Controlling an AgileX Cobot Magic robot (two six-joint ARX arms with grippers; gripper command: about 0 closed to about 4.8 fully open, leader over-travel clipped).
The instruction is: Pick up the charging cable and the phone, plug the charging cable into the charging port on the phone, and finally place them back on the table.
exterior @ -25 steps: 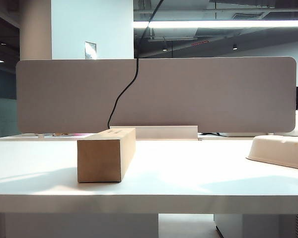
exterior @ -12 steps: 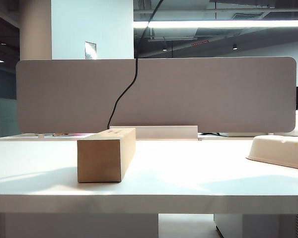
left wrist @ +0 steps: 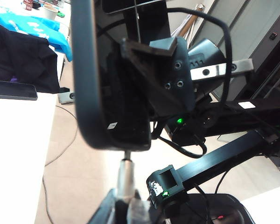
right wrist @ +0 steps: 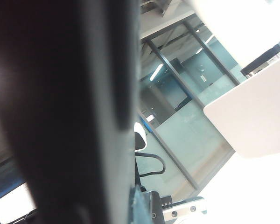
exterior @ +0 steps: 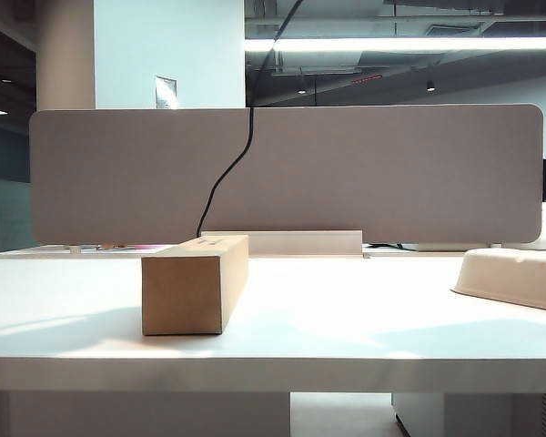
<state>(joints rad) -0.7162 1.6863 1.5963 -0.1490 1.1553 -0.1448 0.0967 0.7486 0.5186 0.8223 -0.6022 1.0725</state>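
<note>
Neither gripper shows in the exterior view. In the left wrist view my left gripper (left wrist: 123,205) is shut on the charging cable's silvery plug (left wrist: 125,173). The plug's thin tip meets the short lower edge of the black phone (left wrist: 112,79) at the charging port (left wrist: 126,151); the slot itself is hidden. My right gripper (left wrist: 172,79) grips the phone from behind. In the right wrist view the phone (right wrist: 65,112) fills the near side as a dark slab, with my right gripper (right wrist: 135,207) shut on it. A thin black cord (exterior: 220,177) of the charging cable rises above the table (exterior: 346,319).
A cardboard box (exterior: 194,283) stands left of middle on the table, before the grey partition (exterior: 391,173). A cream tray (exterior: 514,276) lies at the right edge. In the left wrist view, a dark flat device (left wrist: 14,89) lies on a white surface, with arm links (left wrist: 214,158) nearby.
</note>
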